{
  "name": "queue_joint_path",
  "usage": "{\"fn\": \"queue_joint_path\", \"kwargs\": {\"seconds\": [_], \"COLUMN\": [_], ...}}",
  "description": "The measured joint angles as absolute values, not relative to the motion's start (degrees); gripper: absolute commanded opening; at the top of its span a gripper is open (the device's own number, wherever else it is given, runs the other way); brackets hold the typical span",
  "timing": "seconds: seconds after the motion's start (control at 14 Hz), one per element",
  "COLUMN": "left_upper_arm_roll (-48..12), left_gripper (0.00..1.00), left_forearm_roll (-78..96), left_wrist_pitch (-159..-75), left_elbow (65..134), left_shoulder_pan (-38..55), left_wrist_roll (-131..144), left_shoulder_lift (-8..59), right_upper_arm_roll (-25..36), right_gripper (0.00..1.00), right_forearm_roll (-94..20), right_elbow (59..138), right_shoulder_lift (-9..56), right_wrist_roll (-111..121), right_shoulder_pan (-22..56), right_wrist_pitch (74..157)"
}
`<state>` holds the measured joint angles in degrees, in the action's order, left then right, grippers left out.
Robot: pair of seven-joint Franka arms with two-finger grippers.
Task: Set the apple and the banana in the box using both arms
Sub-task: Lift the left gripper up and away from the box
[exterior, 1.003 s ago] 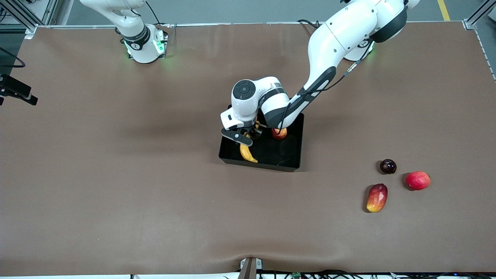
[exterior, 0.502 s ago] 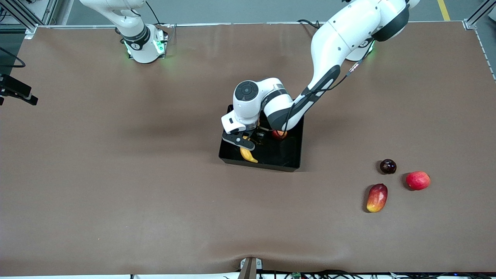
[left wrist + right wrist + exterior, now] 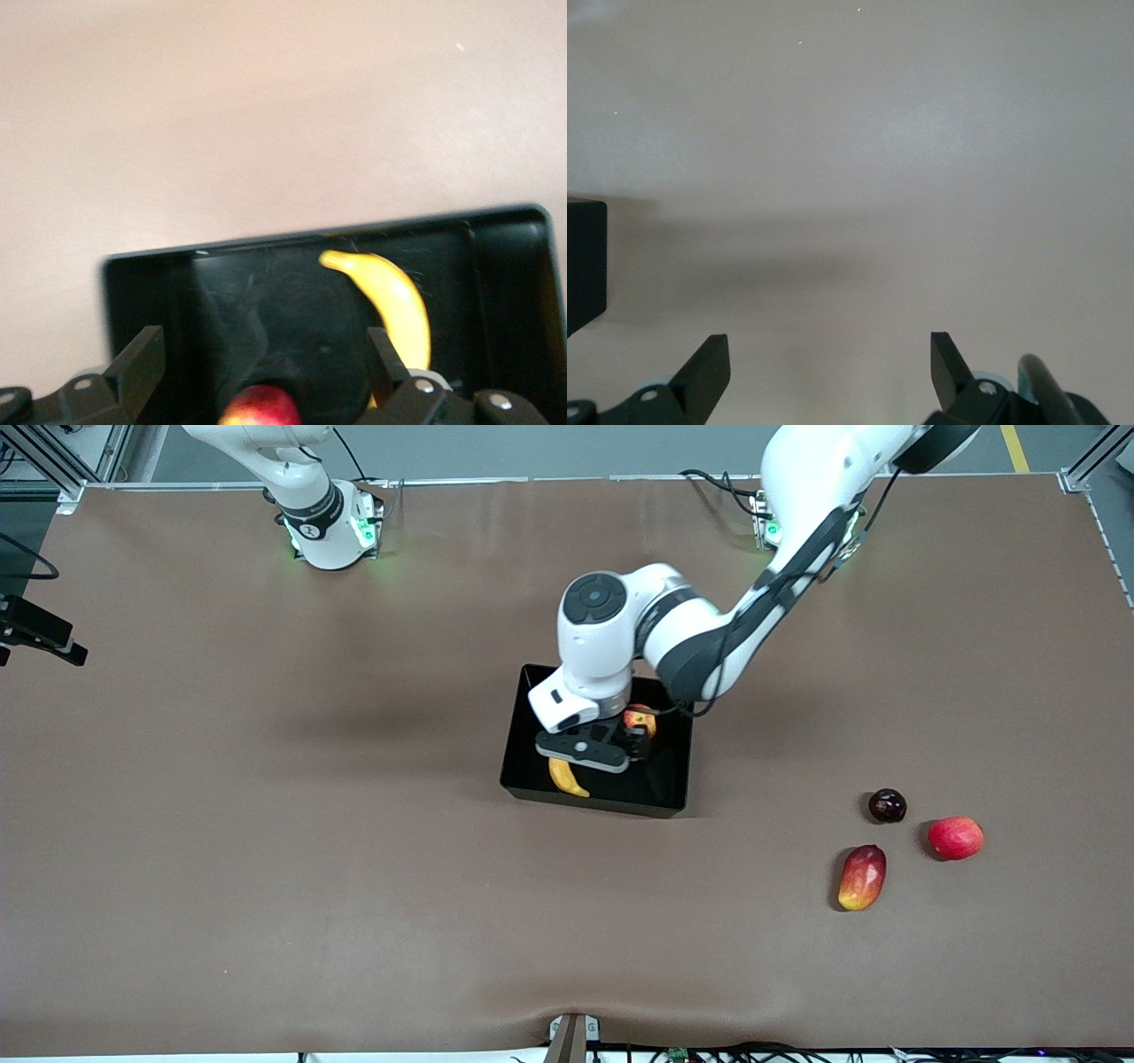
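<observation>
We see the left pincer (image 3: 611, 755) hanging over the black box (image 3: 532, 775) at mid-worktop (image 3: 266, 824), its fingers (image 3: 142, 359) spread wide apart and holding nothing. Inside the box, the banana (image 3: 567, 778) lies along the wall toward the right arm's end, while the apple (image 3: 640, 721) rests in the box farther from the front camera than the banana. The right arm waits; its pincer (image 3: 830, 367), seen only by its own wrist camera, stands apart and empty over bare worktop. A mango (image 3: 862, 877), a pinkish-red fruit (image 3: 955, 838) and a dark round fruit (image 3: 887, 805) sit well apart from the box, toward the left arm's end
</observation>
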<state>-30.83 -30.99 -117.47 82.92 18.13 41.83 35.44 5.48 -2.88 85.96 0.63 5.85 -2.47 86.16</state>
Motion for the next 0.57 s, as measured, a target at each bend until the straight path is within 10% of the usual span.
{"fn": "queue_joint_path", "kwargs": {"seconds": [0.57], "left_upper_arm_roll": [-30.7], "left_gripper": [1.0], "left_forearm_roll": [-25.9], "left_wrist_pitch": [-104.1], "left_elbow": [82.7], "left_shoulder_pan": [6.8], "left_wrist_roll": [38.2], "left_shoulder_lift": [24.3], "right_upper_arm_roll": [5.1], "right_gripper": [1.0], "right_forearm_roll": [-2.8], "right_elbow": [86.0], "right_shoulder_lift": [0.6], "right_wrist_roll": [5.9], "right_shoulder_pan": [-2.3], "right_wrist_pitch": [86.2]}}
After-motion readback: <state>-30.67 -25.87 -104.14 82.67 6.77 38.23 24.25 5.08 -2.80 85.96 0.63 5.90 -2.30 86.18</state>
